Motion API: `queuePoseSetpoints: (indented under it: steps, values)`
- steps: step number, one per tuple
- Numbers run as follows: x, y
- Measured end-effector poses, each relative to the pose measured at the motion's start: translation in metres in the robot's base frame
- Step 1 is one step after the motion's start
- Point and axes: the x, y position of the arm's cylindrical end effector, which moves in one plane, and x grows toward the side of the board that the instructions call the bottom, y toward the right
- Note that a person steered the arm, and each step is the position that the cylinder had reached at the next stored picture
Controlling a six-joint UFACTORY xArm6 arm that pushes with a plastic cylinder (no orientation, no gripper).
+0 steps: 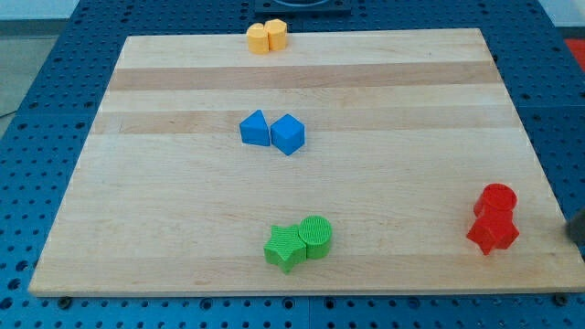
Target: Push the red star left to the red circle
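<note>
The red star (493, 232) lies near the right edge of the wooden board (183, 210), low in the view. The red circle (496, 199) sits just above the star and touches it. A dark shape at the view's right edge, level with the star, is my tip (575, 239). It is partly cut off by the frame. It stands to the right of the red star with a gap between them, touching no block.
Two yellow blocks (266, 37) sit together at the board's top edge. A blue triangle (255, 128) and a blue cube (288, 134) touch near the middle. A green star (285, 247) and a green circle (315, 236) touch near the bottom edge.
</note>
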Motion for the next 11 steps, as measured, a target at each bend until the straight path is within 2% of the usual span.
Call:
queuePoseSetpoints:
  steps: [1, 2, 3, 4, 5, 6, 7, 8, 10, 11]
  values:
    - [-0.028, -0.074]
    - [-0.038, -0.069]
    - [-0.034, -0.016]
    - [-0.004, -0.007]
    - [0.015, -0.056]
    - [0.011, -0.14]
    - [-0.013, -0.216]
    - [-0.014, -0.208]
    - [0.012, -0.106]
    - [-0.001, -0.073]
